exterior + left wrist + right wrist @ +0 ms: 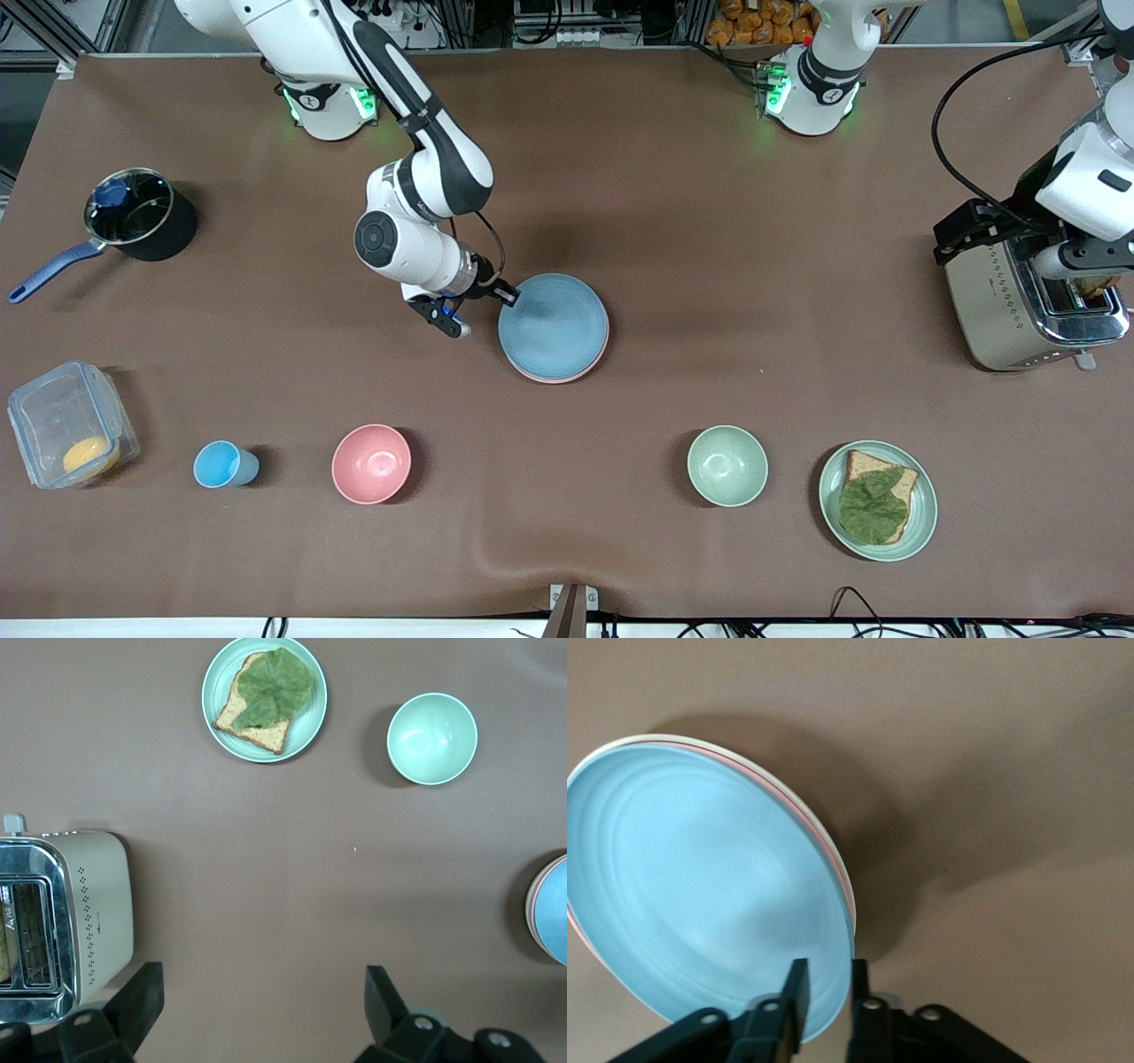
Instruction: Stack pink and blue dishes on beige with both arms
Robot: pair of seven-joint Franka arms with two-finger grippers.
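Frame centre: blue plate (pixel 554 324) tops the pink (pixel 595 358) and beige (pixel 833 840) stack, right gripper (pixel 507 295) at its upper-left rim, fingers barely parted astride the edge; left gripper (pixel 266 997), spread wide, waits by toaster (pixel 1032 301), far right.

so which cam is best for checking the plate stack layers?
Right wrist view: the blue plate sits on top, with the pink plate and beige plate rims visible beneath. The front view shows blue over a pink sliver only. The left wrist view catches just the stack's edge.
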